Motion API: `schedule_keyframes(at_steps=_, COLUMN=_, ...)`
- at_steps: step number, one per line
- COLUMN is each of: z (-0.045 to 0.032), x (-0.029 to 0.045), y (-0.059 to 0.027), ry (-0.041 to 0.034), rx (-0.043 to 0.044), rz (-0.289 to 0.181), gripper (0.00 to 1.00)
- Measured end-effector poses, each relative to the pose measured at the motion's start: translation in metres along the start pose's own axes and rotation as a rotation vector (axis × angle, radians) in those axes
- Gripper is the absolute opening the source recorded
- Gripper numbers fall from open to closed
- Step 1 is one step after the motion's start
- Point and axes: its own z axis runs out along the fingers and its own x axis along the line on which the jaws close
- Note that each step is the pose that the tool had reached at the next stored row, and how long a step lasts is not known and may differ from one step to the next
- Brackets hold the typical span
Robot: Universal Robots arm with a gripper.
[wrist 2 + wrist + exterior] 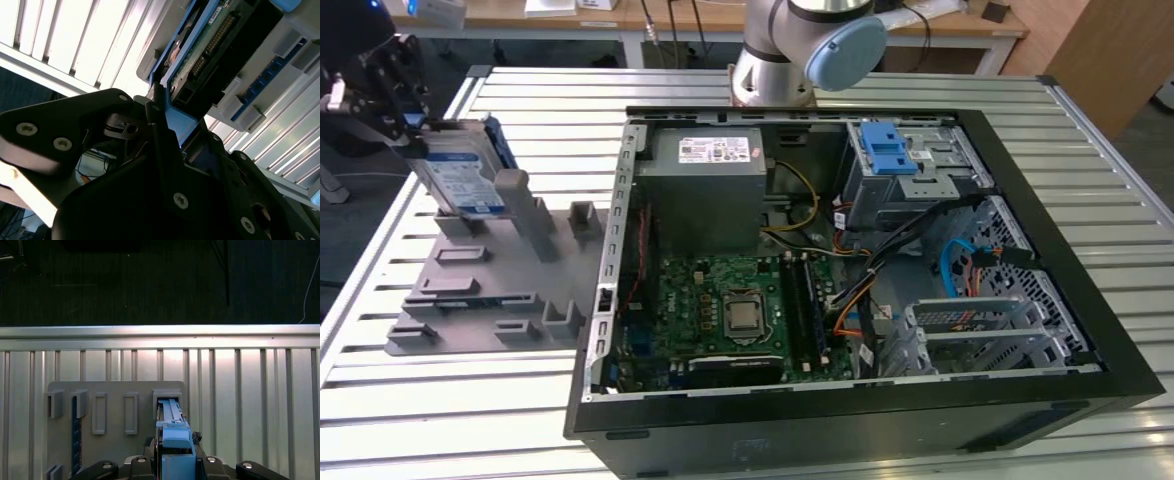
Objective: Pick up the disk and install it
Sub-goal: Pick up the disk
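Clamped with the gripper (411, 122) on the upper end of the disk (460, 170), one blue side rail pinched between the black fingers (159, 131) in the second wrist view. Standing on end at the farther end of the grey rack (467, 290) on the slatted table (1107, 150), lower end at a slot. Long axis close to upright, top leaning slightly toward the exterior view's left, labelled face turned to the exterior camera, well apart from the open computer case (854, 425) toward the exterior view's right.
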Motion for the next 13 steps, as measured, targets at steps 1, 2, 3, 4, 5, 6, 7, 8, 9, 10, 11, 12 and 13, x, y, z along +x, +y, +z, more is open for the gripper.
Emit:
schedule_keyframes(at_steps=1, z=-0.0005, x=0.0000, y=0.0000, ry=0.0000, rx=0.0000, rz=0.000, gripper=0.36)
schedule_keyframes(at_steps=2, z=-0.0010, x=0.0000, y=0.0000, ry=0.0000, rx=-0.0001, rz=0.000, gripper=0.36)
schedule_keyframes(at_steps=3, z=-0.0015, x=0.0000, y=0.0000, ry=0.0000, rx=0.0000, rz=0.000, gripper=0.36)
schedule_keyframes(at_steps=4, z=-0.0022, x=0.0000, y=0.0000, ry=-0.0001, rx=-0.0001, rz=0.000, gripper=0.36)
schedule_keyframes(at_steps=5, z=-0.0028, x=0.0000, y=0.0001, ry=-0.0002, rx=0.0000, rz=0.000, gripper=0.36)
schedule_keyframes(at_steps=6, z=-0.0034, x=0.0000, y=0.0001, ry=-0.0004, rx=0.0000, rz=0.000, gripper=0.36)
schedule_keyframes(at_steps=7, z=-0.0041, x=0.0000, y=0.0001, ry=-0.0005, rx=0.0000, rz=0.000, gripper=0.36)
schedule_keyframes(at_steps=8, z=-0.0048, x=-0.0001, y=0.0001, ry=-0.0008, rx=-0.0001, rz=0.000, gripper=0.36)
schedule_keyframes(at_steps=9, z=-0.0053, x=-0.0001, y=0.0001, ry=-0.0012, rx=0.0001, rz=0.000, gripper=0.36)
schedule_keyframes(at_steps=10, z=-0.0057, x=0.0000, y=0.0001, ry=-0.0015, rx=0.0002, rz=0.000, gripper=0.36)
schedule_keyframes(at_steps=11, z=-0.0061, x=0.0000, y=0.0002, ry=-0.0017, rx=0.0002, rz=0.000, gripper=0.36)
schedule_keyframes(at_steps=12, z=-0.0065, x=0.0000, y=0.0002, ry=-0.0018, rx=0.0001, rz=0.000, gripper=0.36)
schedule_keyframes(at_steps=13, z=-0.0069, x=-0.0001, y=0.0002, ry=-0.0019, rx=0.0000, rz=0.000, gripper=0.36)
